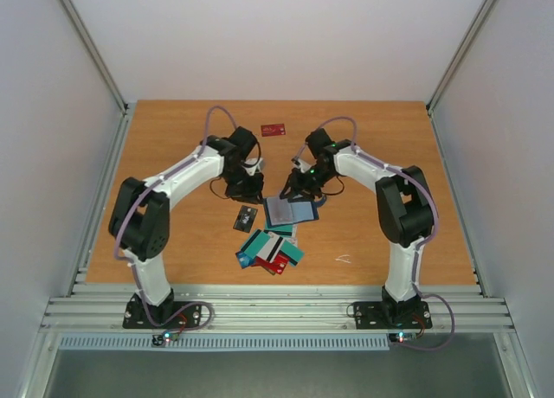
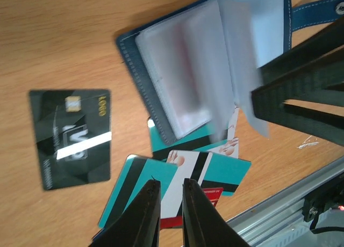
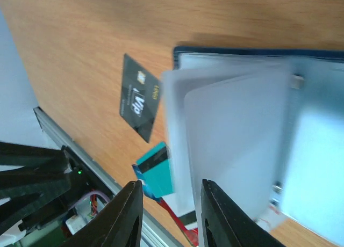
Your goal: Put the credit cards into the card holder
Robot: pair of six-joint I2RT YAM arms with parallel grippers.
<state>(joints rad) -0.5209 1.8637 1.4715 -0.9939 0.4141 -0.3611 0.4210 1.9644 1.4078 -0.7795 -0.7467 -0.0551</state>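
Just this side of the open holder (image 1: 291,212), cards (image 1: 269,251) lie heaped on the worktop (image 1: 389,138), a dark card (image 1: 246,216) to its left. Left hand (image 2: 171,181) narrow, empty; right hand (image 3: 172,185) half-open over its pages. Beyond, a red card (image 1: 273,130).

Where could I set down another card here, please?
Bare wood: the far strip either side of the red card, and the patch between the card pile and right arm, bar a white scrap. Crowded: around the card holder, dark grey card, left gripper, right gripper.

White arms (image 1: 177,177), blk joints (image 1: 138,221), blk grippers (image 2: 171,183), lilac cables (image 1: 220,107)
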